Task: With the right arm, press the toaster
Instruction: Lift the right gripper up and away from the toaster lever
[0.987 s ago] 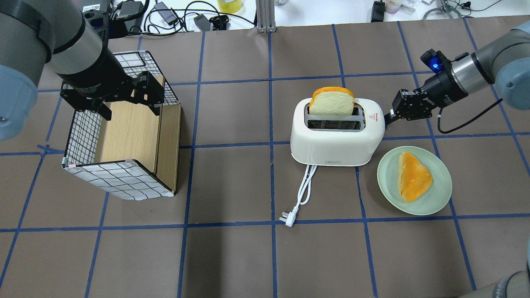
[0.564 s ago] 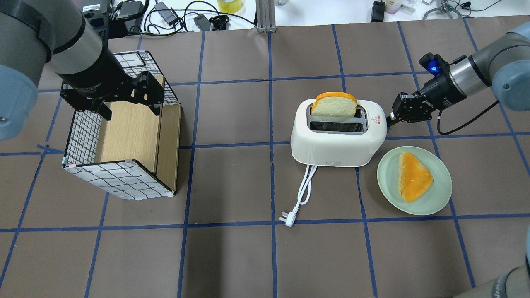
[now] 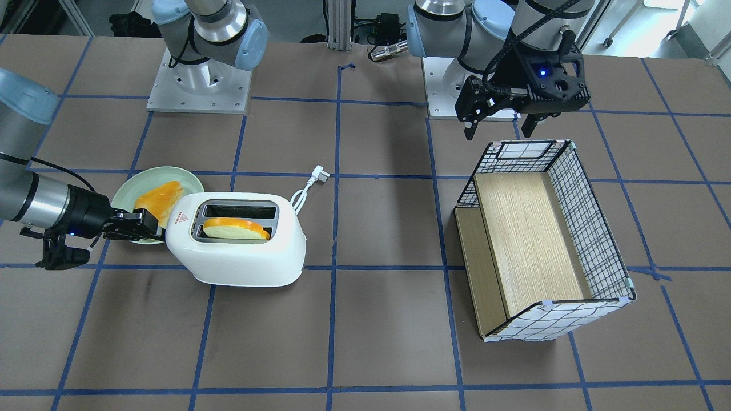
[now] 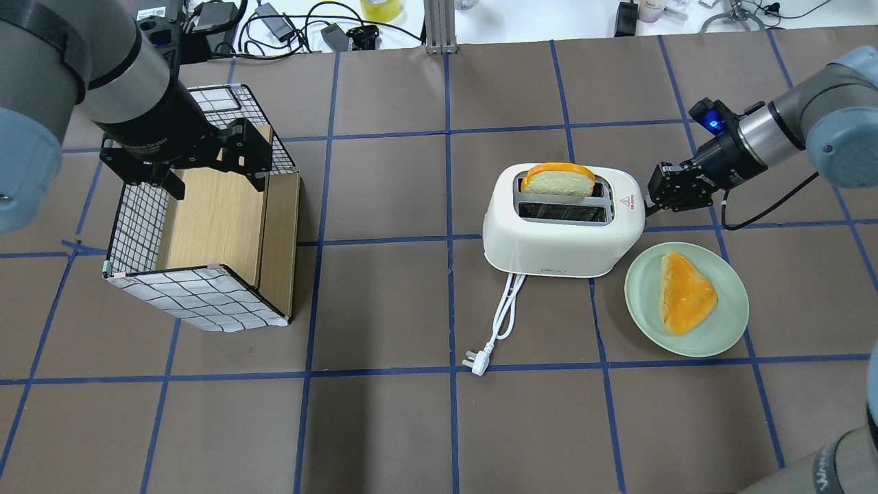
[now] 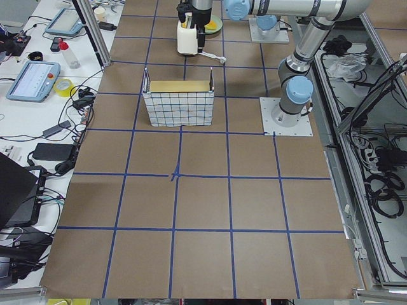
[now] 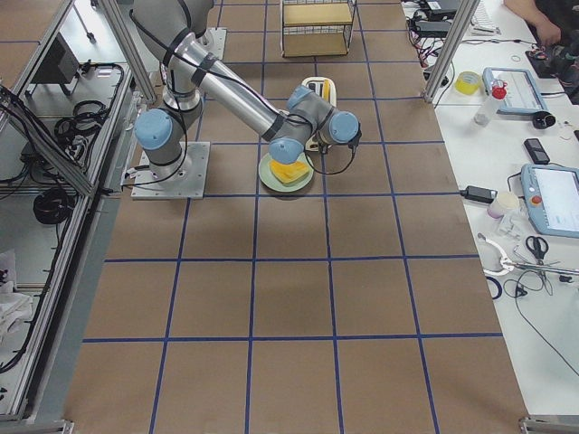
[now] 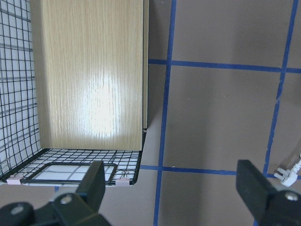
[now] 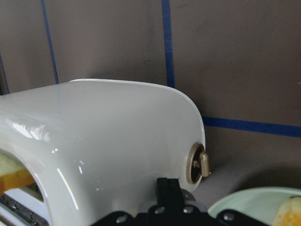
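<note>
The white toaster (image 4: 562,237) stands right of the table's middle, red triangle sticker on top. A bread slice (image 4: 557,180) sits low in its far slot. My right gripper (image 4: 648,206) is shut, its fingertips against the toaster's right end. In the right wrist view its closed fingers (image 8: 168,188) sit just left of the brass-coloured knob (image 8: 200,165) on the toaster (image 8: 103,141). The part under the tips is hidden. It also shows in the front view (image 3: 157,228), beside the toaster (image 3: 245,260). My left gripper (image 4: 212,175) is open and empty above the basket.
A wire basket (image 4: 199,281) with a wooden insert stands at the left. A green plate (image 4: 734,322) with another bread piece (image 4: 682,291) lies just in front of the right gripper. The toaster's white cord and plug (image 4: 478,360) trail toward me.
The right gripper has moved down along the toaster's end. The bread slice has sunk deeper into the slot. The left arm has not moved.
</note>
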Available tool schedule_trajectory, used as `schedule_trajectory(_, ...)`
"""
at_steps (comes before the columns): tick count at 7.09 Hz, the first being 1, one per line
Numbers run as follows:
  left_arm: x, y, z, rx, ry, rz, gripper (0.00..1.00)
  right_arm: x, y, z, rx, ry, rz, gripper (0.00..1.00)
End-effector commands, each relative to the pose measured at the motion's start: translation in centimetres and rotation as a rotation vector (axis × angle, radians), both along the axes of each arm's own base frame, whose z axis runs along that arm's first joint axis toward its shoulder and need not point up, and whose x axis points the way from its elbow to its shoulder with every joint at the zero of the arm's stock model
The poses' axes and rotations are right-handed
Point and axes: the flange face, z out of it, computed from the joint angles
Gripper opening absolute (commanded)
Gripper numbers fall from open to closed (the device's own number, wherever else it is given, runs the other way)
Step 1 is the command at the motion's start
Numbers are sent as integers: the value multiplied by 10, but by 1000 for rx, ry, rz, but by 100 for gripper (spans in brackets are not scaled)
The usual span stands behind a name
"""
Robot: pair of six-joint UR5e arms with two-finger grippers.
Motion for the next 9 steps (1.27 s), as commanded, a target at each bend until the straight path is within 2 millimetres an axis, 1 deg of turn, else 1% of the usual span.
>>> schedule_trajectory(1, 0, 0, 0, 0, 0, 0, 100, 0, 0, -6, 12, -3, 0, 0)
schedule_trajectory(2, 0, 0, 0, 0, 0, 0, 100, 0, 1, -5, 13, -2, -2, 0)
schedule_trajectory(3, 0, 0, 0, 0, 0, 0, 100, 0, 1, 2, 8, 8, -12, 0)
schedule_trajectory(4, 0, 0, 0, 0, 0, 0, 100, -1, -1, 17, 4, 26, -39, 0)
schedule_trajectory(5, 0, 0, 0, 0, 0, 0, 100, 0, 5, 40, 30, 73, -97, 0)
schedule_trajectory(7, 0, 0, 1, 0, -2, 0, 100, 6, 17, 77, 22, 96, -139, 0)
schedule_trajectory(8, 0, 0, 0, 0, 0, 0, 100, 8, 24, 108, 13, 126, -168, 0)
schedule_trajectory(9, 0, 0, 0, 0, 0, 0, 100, 4, 23, 145, 11, 196, -170, 0)
